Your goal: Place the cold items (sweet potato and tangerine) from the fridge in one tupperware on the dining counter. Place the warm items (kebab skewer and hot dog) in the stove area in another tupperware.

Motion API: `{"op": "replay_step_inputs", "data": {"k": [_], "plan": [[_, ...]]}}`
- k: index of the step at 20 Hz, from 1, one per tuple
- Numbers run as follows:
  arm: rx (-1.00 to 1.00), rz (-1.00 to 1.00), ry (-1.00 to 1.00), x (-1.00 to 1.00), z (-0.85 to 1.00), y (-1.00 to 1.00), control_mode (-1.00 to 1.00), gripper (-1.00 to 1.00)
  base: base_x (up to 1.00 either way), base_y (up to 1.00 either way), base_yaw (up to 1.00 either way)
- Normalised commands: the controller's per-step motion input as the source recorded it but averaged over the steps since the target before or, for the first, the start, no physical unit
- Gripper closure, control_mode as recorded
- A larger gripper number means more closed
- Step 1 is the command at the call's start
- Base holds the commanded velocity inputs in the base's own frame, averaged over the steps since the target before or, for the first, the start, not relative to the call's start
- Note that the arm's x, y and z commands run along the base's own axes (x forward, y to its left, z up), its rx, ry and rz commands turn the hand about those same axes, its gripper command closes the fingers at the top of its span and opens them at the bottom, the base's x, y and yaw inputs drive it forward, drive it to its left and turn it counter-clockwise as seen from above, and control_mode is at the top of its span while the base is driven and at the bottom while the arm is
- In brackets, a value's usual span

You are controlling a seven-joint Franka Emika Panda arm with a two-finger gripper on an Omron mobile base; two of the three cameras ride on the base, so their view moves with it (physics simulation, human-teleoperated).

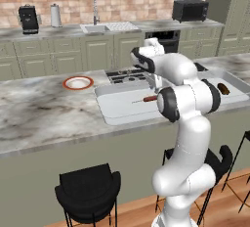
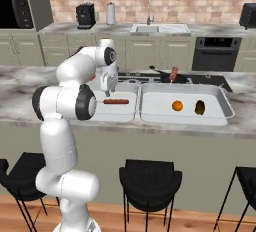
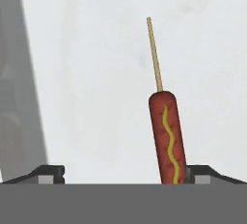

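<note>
Red glossy hot dog (image 3: 167,138), thin stick, smooth pale tupperware (image 3: 87,73)

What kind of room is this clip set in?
A rendered home kitchen, most likely: a sink in the back counter, a black oven, and a marbled dining counter with bar stools.
</note>
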Motion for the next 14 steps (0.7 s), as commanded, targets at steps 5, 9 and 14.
{"op": "replay_step_inputs", "data": {"k": [5,9,14], "plan": [[0.09,-0.42,-0.09,-1.00,0.55,0.05,-1.00,-1.00,0.00,0.00,0.00],[0.02,-0.23,-0.26,-1.00,0.15,0.24,-1.00,-1.00,0.00,0.00,0.00],[-0.11,-0.13,-0.25,-1.00,0.27,0.41,-1.00,-1.00,0.00,0.00,0.00]]}}
